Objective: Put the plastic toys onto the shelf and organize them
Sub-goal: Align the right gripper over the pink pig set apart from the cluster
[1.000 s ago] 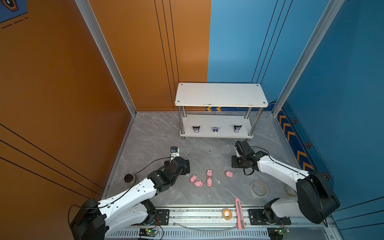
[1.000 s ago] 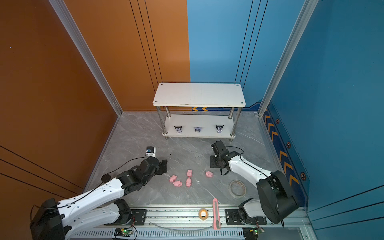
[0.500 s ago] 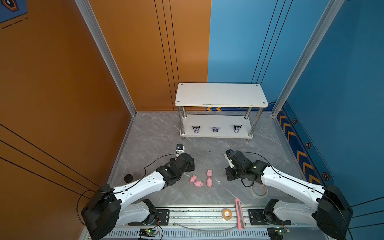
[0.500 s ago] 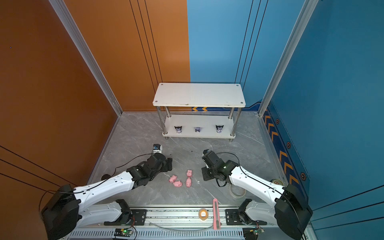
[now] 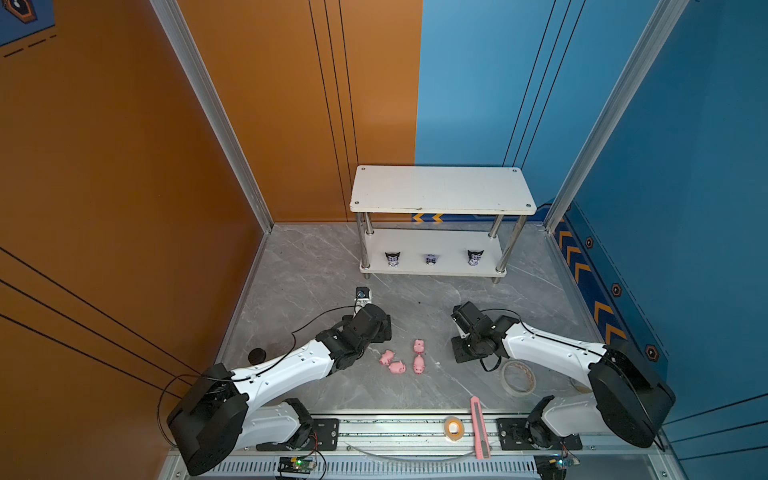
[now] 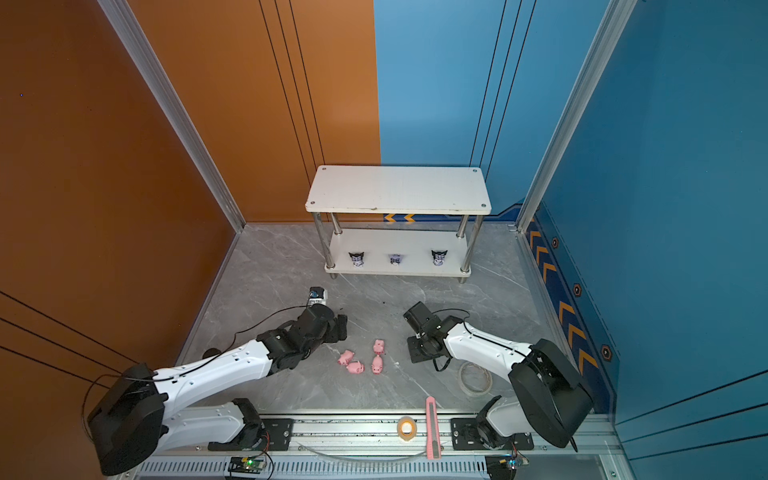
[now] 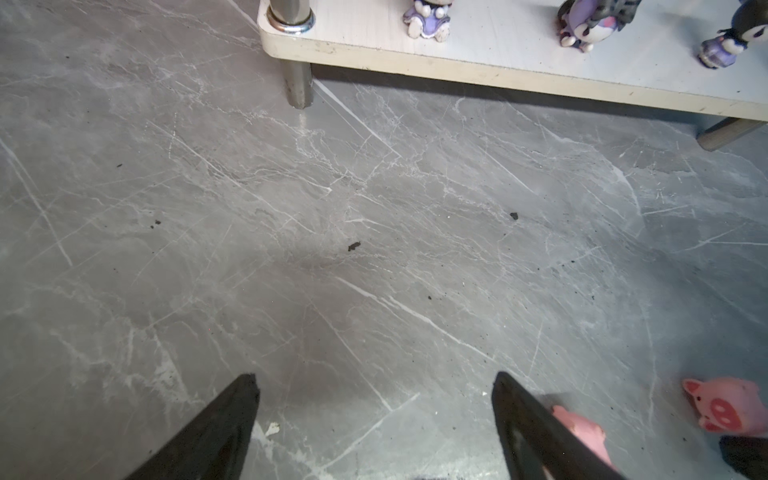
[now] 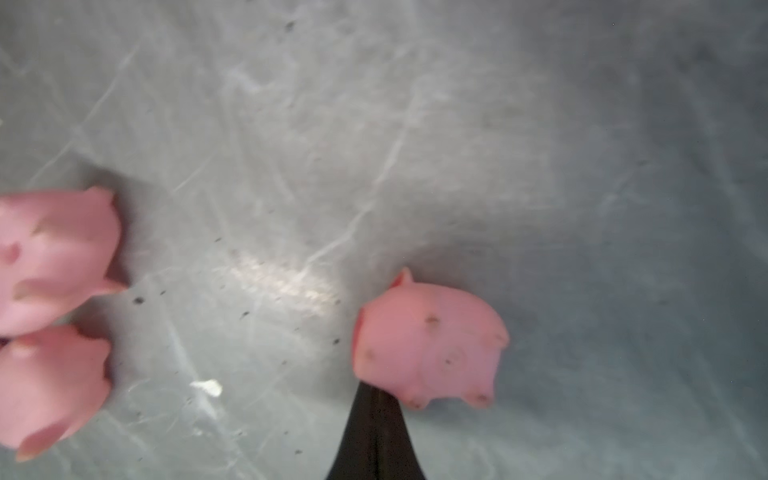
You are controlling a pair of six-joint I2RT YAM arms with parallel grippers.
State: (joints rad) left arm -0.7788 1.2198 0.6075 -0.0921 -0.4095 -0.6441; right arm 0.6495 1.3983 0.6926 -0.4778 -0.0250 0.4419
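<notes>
Right wrist view: my right gripper [image 8: 376,395] has its two black fingers pressed together with no gap. A small pink plastic pig [image 8: 430,345] lies on its side on the grey marble-patterned floor [image 8: 540,166], right at their tips. Whether the tips touch it I cannot tell. Two more pigs show blurred at the edge of that view. In both top views this gripper points down at the floor just right of the pig group and hides that one pig beneath it.

Four other pink plastic pigs [image 5: 386,356] [image 5: 397,367] [image 5: 419,345] [image 5: 419,365] sit loose on the floor between my two arms. Two are close together on the left and two on the right, one behind the other.

My left gripper [image 7: 374,377] hangs low just left of that group, its fingers spread wide apart with only bare floor between them. In the left wrist view one pig peeks out from behind a finger.

The small two-tier shelf with white boards and chrome tube legs [image 5: 440,189] stands at the far side, by the wall. Three tiny black-eared white-and-purple cartoon figurines [image 5: 392,259] [image 5: 432,259] [image 5: 475,257] stand in a row on its lower board, apart from one another.

On the near right lie a translucent tape roll [image 5: 504,378], a small tan tape roll [image 5: 446,428] and a long pink utility knife [image 5: 478,428].
</notes>
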